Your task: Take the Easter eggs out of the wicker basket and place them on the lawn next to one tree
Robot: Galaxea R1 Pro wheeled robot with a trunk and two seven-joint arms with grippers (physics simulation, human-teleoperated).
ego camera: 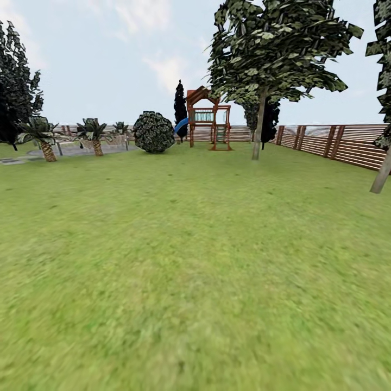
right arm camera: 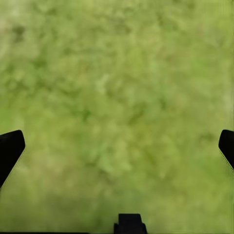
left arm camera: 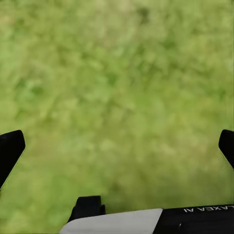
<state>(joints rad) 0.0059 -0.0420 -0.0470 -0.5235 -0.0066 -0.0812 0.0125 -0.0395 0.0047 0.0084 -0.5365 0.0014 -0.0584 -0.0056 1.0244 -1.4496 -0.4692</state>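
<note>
From the head view, the lawn (ego camera: 184, 260) spreads wide and bare from the near edge to the far fence (ego camera: 347, 144), which runs along the 2 o'clock side. A tree (ego camera: 258, 127) with a pale straight trunk stands at about 1 o'clock, far off, with dark mottled leaves above; a second pale trunk (ego camera: 382, 174) leans in at 3 o'clock at the frame's edge. A wooden play tower (ego camera: 208, 119) with a blue slide (ego camera: 181, 126) sits at 12 o'clock, a round bush (ego camera: 153, 132) just beside it toward 11, and short palms (ego camera: 93, 136) at 10 o'clock. The eggs and basket are not to be made out here, so I judge the robot is travelling across the garden, looking for the basket.

In the left wrist view, the left tool (left arm camera: 117, 151) hangs over plain grass, its dark fingertips (left arm camera: 9, 148) spread wide at the frame's sides with nothing between them: released and empty, probably kept so for a coming grasp.

In the right wrist view, the right tool (right arm camera: 117, 151) is likewise parted over grass, fingertips (right arm camera: 9, 148) far apart, carrying nothing.
</note>
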